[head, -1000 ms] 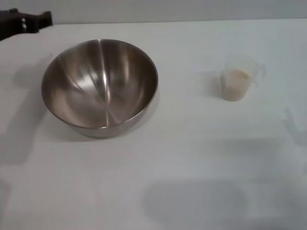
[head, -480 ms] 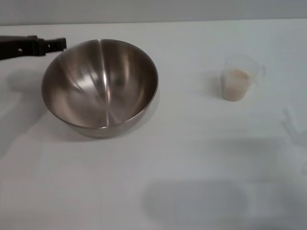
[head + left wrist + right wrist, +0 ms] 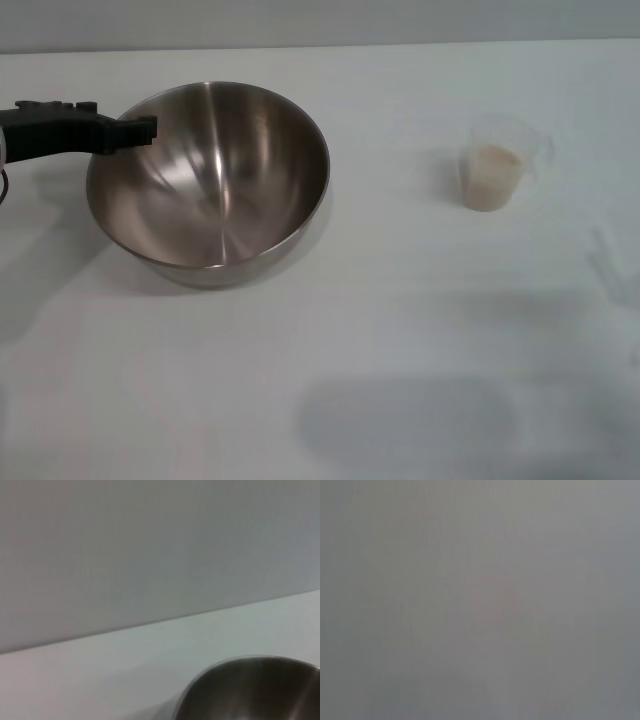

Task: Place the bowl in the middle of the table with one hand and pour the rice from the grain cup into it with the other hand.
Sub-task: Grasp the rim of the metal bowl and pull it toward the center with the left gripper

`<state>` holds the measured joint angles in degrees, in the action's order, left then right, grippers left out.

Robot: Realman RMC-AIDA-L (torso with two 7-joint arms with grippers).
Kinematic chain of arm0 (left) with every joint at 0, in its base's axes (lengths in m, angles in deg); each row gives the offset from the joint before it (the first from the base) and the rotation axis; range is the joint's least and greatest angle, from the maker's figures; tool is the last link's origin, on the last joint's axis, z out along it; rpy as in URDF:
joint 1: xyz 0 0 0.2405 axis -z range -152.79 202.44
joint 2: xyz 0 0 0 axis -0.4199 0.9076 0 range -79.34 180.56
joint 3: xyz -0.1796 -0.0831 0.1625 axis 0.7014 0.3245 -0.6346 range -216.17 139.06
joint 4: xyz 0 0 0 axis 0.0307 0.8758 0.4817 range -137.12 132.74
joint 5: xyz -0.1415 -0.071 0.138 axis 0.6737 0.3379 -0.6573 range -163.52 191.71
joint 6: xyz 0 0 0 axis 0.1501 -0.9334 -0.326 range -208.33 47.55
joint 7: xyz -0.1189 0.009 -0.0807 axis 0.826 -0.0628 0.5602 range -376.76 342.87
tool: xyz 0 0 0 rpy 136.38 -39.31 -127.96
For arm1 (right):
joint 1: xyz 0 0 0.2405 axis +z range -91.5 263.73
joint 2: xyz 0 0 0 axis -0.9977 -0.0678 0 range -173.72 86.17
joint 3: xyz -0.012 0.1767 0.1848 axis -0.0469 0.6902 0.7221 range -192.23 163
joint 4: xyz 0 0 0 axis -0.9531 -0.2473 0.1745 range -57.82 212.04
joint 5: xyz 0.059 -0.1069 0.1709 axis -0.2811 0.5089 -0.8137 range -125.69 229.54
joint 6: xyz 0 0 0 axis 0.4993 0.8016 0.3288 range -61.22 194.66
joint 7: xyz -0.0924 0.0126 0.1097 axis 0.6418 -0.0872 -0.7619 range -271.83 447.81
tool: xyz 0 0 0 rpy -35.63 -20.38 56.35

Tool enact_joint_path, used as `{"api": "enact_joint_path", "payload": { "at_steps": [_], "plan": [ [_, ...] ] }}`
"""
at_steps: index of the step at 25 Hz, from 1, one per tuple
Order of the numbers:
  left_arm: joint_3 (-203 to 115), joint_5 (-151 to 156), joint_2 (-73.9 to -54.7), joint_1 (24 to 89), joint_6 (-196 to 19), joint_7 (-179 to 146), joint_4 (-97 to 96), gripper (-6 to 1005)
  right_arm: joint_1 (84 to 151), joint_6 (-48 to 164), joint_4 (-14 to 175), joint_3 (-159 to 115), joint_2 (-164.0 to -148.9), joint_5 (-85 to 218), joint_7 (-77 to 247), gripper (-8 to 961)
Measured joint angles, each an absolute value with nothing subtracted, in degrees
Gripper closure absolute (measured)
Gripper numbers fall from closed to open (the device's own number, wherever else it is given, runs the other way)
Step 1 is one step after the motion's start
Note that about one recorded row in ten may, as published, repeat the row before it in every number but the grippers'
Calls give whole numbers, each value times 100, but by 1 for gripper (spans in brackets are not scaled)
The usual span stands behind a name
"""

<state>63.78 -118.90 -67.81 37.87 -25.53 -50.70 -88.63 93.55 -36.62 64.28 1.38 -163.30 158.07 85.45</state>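
Note:
The steel bowl [image 3: 208, 180] stands on the white table [image 3: 400, 330] at the left of the head view, upright and empty. Its rim also shows in the left wrist view [image 3: 250, 690]. My left gripper [image 3: 135, 131] reaches in from the left edge, its black tip over the bowl's far-left rim. The clear grain cup [image 3: 495, 165] stands at the right, upright, with pale rice [image 3: 492, 172] in it. My right gripper is out of view; the right wrist view shows only plain grey.
A grey wall [image 3: 150, 545] runs behind the table's far edge. Faint arm shadows lie on the table at the front and left.
My left gripper has moved right and forward from the far left corner and now reaches over the bowl's left rim. The bowl and cup have not moved.

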Motion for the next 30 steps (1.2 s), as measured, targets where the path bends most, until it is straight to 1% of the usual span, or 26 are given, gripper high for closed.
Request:
{"api": "enact_joint_path", "payload": {
  "at_steps": [15, 30],
  "plan": [
    [6208, -12218, -6777, 3767, -3156, -5113, -8541, 207, 9348, -3533, 6428, 129, -16330, 15810, 8545, 117],
    [6212, -12212, -6774, 3956, -3434, -5277, -7813, 208, 9354, -3417, 6428, 123, -16336, 15810, 8545, 116]
  ]
}}
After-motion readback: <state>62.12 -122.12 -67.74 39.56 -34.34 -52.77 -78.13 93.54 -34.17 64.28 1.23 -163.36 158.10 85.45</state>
